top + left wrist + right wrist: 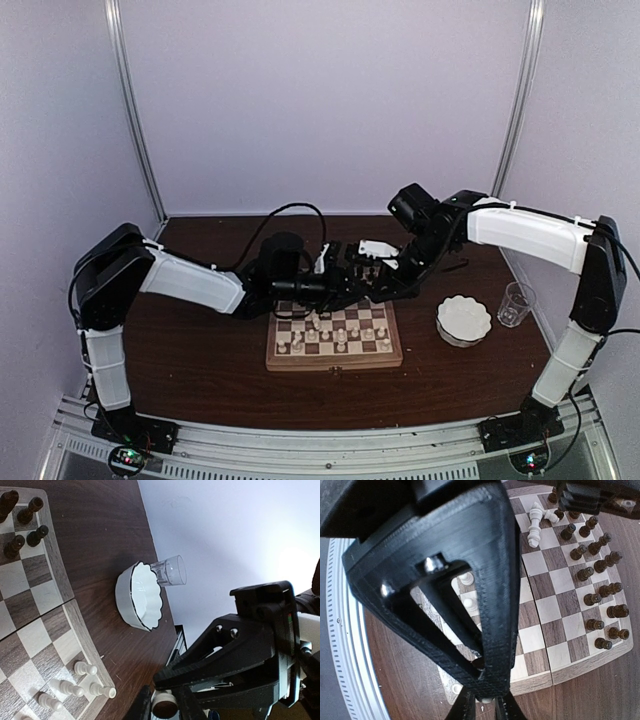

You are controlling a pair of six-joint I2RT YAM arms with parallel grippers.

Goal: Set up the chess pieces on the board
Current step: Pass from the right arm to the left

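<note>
Right gripper [485,711] fills the right wrist view. Its jaws are drawn nearly together, and the view does not show whether a piece is pinched between them. Both arms reach over the far half of the board [335,362], which lies in the middle of the table [200,340].

Left gripper [165,707] has a pale round object between its fingertips, possibly the base of a white piece. Whether the jaws have closed on it cannot be told.

Status of the set-up:
1. Dark pieces [600,595] stand in two ranks along one edge of the board. This side appears largely complete, though an exact count is not possible.
2. White pieces [70,687] stand on squares along the opposite edge. In the top view these ranks look unevenly filled.
3. Toppled white pieces [537,522] lie on their sides near one end of the dark ranks, away from their own side.

Remaining work, as judged: carry the toppled white pieces across, stand them upright and fill the gaps in the white ranks.

Off the board, a bowl [132,607] and a cup [170,570] stand together on the table.
</note>
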